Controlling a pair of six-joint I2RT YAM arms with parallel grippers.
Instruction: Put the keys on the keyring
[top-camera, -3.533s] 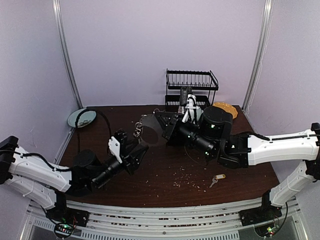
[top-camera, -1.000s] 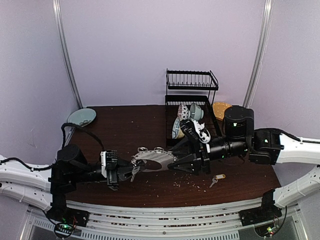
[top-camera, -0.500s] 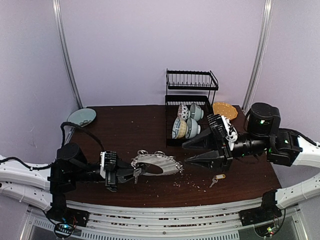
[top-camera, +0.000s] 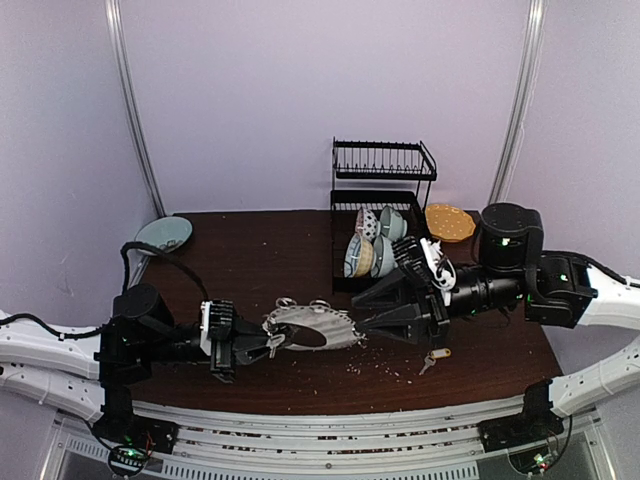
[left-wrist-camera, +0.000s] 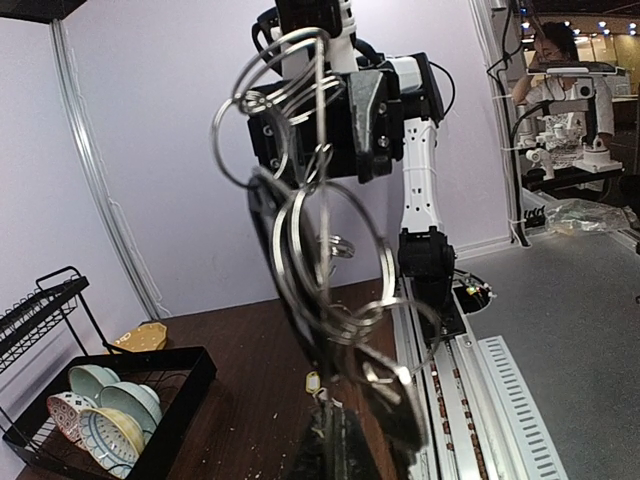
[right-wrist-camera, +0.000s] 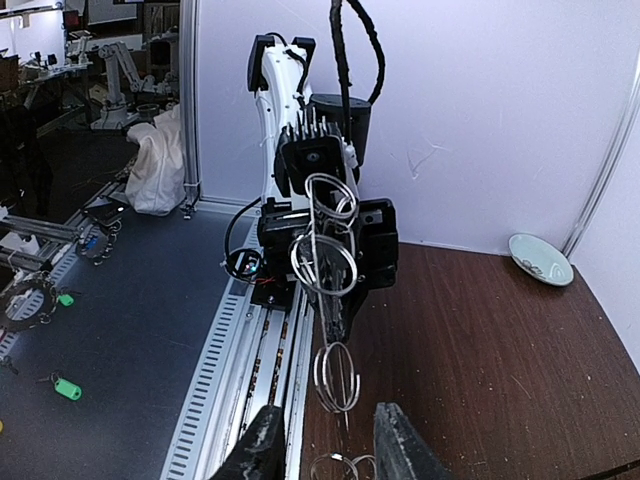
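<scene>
Left pincer (top-camera: 240, 348) pinches the large thin grey metal keyring hoop (top-camera: 320, 318). Right pincer (top-camera: 362, 312), partly spread, has swung back toward it. The yellow-tagged silver key (top-camera: 434, 358) lies unthreaded on the worktop (top-camera: 260, 260).

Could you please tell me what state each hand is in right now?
Left hand: closed, holding the keyring.
Right hand: open, holding nothing.

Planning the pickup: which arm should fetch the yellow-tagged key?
Right, probably: the key lies near the open right gripper, while the left gripper is shut on the keyring.
</scene>
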